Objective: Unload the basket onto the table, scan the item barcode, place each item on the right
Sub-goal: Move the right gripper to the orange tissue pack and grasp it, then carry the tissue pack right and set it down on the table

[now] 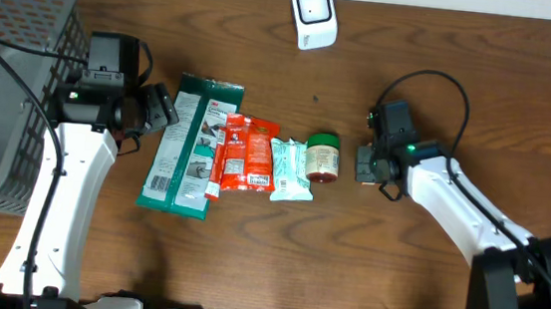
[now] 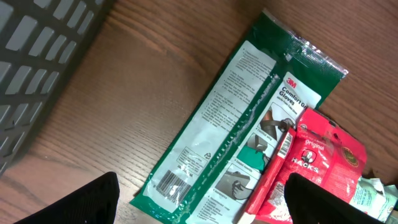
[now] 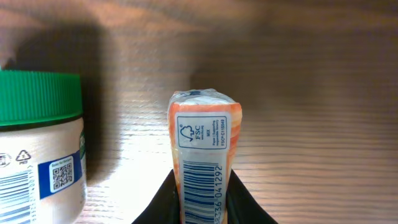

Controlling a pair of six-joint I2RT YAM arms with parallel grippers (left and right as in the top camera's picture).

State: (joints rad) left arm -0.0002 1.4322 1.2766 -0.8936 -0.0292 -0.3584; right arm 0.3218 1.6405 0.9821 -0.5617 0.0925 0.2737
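My right gripper (image 3: 204, 200) is shut on a narrow orange-and-white pack (image 3: 204, 134), its black fingers (image 3: 163, 205) pressing both sides. The pack's barcode face points toward the wrist camera. In the overhead view the right gripper (image 1: 366, 164) sits just right of a green-lidded jar (image 1: 322, 157), and the pack is hidden by it there. A white scanner (image 1: 314, 16) stands at the table's back edge. My left gripper (image 2: 199, 202) hangs open over the lower end of a green 3M glove packet (image 2: 249, 124) and holds nothing.
A row of items lies mid-table: the green packet (image 1: 189, 145), a red Hacks bag (image 1: 246, 154), a pale green pack (image 1: 289, 169) and the jar (image 3: 37, 149). A grey mesh basket (image 1: 2, 81) fills the left edge.
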